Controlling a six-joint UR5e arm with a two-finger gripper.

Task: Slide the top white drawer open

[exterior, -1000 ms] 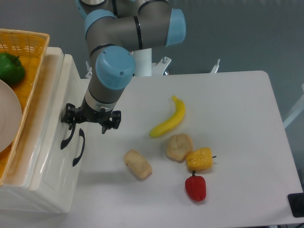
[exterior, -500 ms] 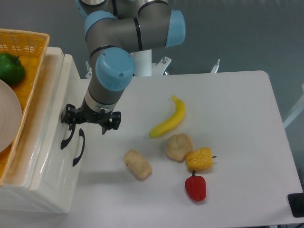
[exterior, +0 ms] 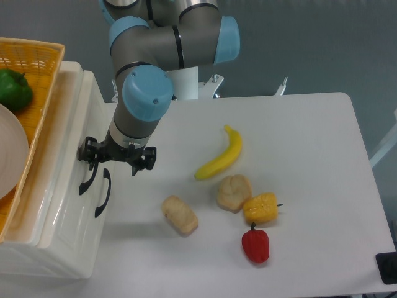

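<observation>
The glossy cream-white plastic cabinet (exterior: 59,205) stands at the left edge of the white tabletop (exterior: 310,161), and its top white drawer (exterior: 68,155), the upper of two, looks shut, its front flush with the cabinet face. The arm's black two-finger gripper (exterior: 116,158) hangs just beside that face, level with the upper curved black handle (exterior: 87,180); one of its fingers (exterior: 91,154) sits right at the top end of that handle while the other hangs out over the tabletop, so the fingers look spread fairly wide, though I cannot tell whether the near one has hooked the handle or only touches it. I judge it is placed there to catch the handle and draw the drawer out toward the open tabletop. By count: two black handles, the lower one (exterior: 103,194) untouched; one yellow banana (exterior: 220,158); two beige bread-like lumps (exterior: 234,191); one yellow pepper (exterior: 260,207); one red pepper (exterior: 255,244). On top of the cabinet rests one woven yellow basket (exterior: 44,93) holding one green pepper (exterior: 13,89) and one pale plate (exterior: 9,155).
</observation>
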